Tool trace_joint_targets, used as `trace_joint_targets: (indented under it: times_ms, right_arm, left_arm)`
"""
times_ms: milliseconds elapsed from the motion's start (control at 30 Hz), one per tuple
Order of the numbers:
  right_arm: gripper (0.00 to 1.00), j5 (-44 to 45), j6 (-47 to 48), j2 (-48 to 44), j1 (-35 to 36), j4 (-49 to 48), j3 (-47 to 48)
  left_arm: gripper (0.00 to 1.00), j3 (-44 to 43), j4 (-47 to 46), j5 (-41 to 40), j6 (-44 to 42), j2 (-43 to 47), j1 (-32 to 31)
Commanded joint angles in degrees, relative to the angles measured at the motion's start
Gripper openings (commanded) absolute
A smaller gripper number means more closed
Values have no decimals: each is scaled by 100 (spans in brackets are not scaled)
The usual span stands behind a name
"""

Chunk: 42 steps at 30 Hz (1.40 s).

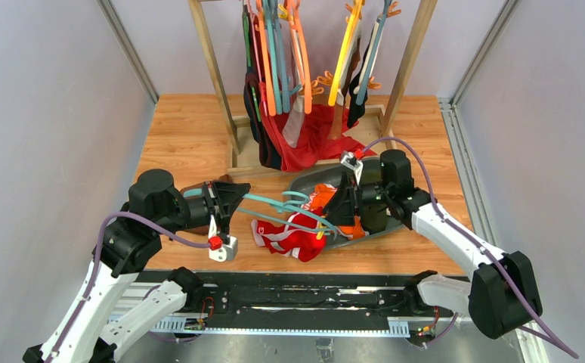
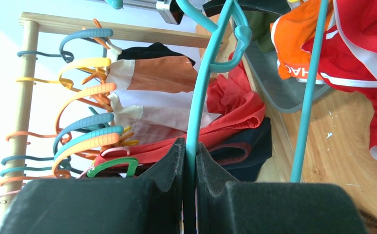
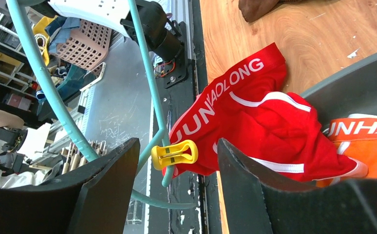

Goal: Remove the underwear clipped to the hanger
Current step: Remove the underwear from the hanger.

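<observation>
My left gripper (image 2: 190, 146) is shut on the thin bar of a teal hanger (image 2: 196, 97), which lies flat above the table between the arms (image 1: 274, 203). Red underwear with white trim (image 3: 259, 122) hangs from that hanger by a yellow clip (image 3: 174, 154) and droops onto the wood (image 1: 293, 238). The right gripper (image 3: 177, 148) stands open, one finger on each side of the yellow clip and not touching it. From above, the left gripper (image 1: 238, 195) is at the hanger's left end and the right gripper (image 1: 329, 219) at its right end.
A grey tray (image 1: 304, 181) behind the right gripper holds an orange pair (image 1: 323, 195). A wooden rack (image 1: 214, 68) at the back carries several coloured hangers with clothes, over a large red cloth (image 1: 312, 140). A brown cloth (image 1: 195, 187) lies by the left arm.
</observation>
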State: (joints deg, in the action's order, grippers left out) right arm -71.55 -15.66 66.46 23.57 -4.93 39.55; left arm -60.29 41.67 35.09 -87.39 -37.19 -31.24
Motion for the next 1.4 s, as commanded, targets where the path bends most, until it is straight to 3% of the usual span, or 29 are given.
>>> trace_joint_targets:
  times_ms: [0,267,533,1000,1133,1367]
  right_arm:
    - [60,-308,313,49,97,59,-39]
    - [52,-555,536,206,182,118,20]
    - [43,-741,1341,508,194,1016,350]
    - [9,-644,1726,322,194,1411,624]
    - [9,-529,2001,308,198,1699,727]
    - [17,-413,2337,266,304,2027,764]
  left_arm:
    - [0,72,-172,176,-143,80,18]
    - [0,114,-177,221,-190,97,21]
    - [0,134,-159,233,-198,133,22]
    - [0,259,-275,115,-38,192,22]
    - [0,264,-347,28,108,197,22]
    - [0,316,-586,-122,328,171,22]
